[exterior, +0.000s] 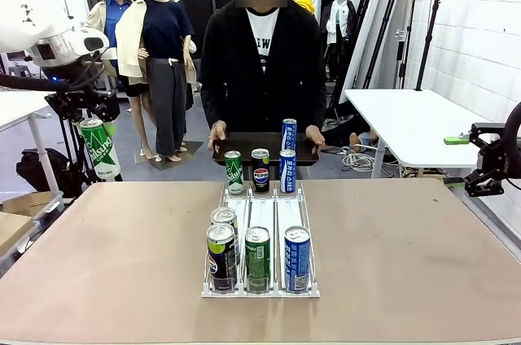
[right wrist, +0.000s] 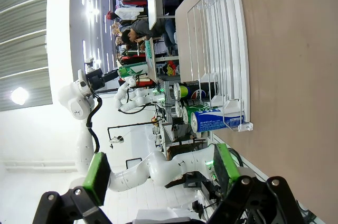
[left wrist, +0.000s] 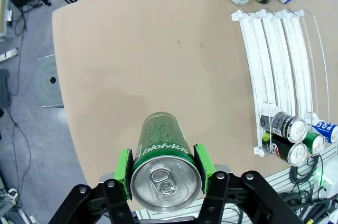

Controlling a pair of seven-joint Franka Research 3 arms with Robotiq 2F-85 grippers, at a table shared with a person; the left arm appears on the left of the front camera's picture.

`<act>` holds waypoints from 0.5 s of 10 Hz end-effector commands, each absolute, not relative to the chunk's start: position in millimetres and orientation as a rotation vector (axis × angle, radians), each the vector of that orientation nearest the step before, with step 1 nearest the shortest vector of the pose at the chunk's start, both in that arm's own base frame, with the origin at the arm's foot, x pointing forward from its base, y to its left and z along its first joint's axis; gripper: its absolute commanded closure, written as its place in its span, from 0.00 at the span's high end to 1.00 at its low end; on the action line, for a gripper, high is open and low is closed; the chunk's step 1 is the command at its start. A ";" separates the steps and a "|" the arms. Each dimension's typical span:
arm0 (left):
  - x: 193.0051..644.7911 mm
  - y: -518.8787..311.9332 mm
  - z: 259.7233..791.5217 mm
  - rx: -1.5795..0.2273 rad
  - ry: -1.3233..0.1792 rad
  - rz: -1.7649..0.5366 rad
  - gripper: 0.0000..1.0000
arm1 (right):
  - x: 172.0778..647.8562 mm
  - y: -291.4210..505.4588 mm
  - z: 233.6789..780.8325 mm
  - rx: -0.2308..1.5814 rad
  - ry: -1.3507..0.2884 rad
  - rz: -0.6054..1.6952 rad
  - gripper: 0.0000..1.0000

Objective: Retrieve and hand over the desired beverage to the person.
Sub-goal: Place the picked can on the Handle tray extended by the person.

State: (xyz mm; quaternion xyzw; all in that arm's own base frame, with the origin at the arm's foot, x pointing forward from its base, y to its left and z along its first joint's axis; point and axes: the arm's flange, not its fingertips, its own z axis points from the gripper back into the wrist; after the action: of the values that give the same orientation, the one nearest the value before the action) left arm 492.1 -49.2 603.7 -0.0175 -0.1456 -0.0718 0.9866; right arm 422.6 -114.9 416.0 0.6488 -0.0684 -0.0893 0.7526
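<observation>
Green can: a green can (exterior: 100, 148) hangs in the air off the table's left edge, at about 9 o'clock from the rack, tilted slightly; in the left wrist view (left wrist: 165, 160) its top faces the camera.
Left gripper: the left gripper (left wrist: 165, 167) pinches the green can, one green pad on each side of it.
Right gripper: the right gripper (right wrist: 161, 174) stands spread wide with nothing between its pads; in the front view (exterior: 476, 164) it sits beyond the table's right edge at 3 o'clock.
Table: the brown table (exterior: 114, 255) has wide bare stretches to both sides of the rack, and a bare strip along its near edge at 6 o'clock.
Rack: a white three-lane rack (exterior: 260, 211) runs down the middle from 12 to 6 o'clock; the lane middles are bare.
Cans in the rack: four at the near end, two in the left lane, one behind the other, and one each in the middle and right lanes.
Cans at the far edge: three stand in a row at the rack's far end, green, dark and blue.
Tray: a dark tray (exterior: 236, 148) at 12 o'clock carries one tall blue can (exterior: 288, 134).
Person: the person (exterior: 262, 60) stands at the far side, one hand (exterior: 216, 133) on each end of the tray.
</observation>
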 end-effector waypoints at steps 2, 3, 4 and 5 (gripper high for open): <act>493.7 -48.7 610.3 -0.034 -0.304 -0.141 0.00 | 423.5 -114.4 416.8 1.416 -0.150 -0.192 1.00; 493.7 -48.7 610.3 -0.034 -0.304 -0.141 0.00 | 423.5 -114.4 416.8 1.416 -0.150 -0.192 1.00; 493.7 -48.7 610.3 -0.034 -0.304 -0.141 0.00 | 423.5 -114.4 416.8 1.416 -0.150 -0.192 1.00; 493.7 -48.7 610.3 -0.034 -0.304 -0.141 0.00 | 423.5 -114.4 416.8 1.416 -0.150 -0.192 1.00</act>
State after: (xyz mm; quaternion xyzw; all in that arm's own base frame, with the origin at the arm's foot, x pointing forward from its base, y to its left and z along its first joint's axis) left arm 492.1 -49.2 603.7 -0.0175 -0.1456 -0.0718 0.9866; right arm 422.6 -114.9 416.0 0.6488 -0.0684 -0.0893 0.7526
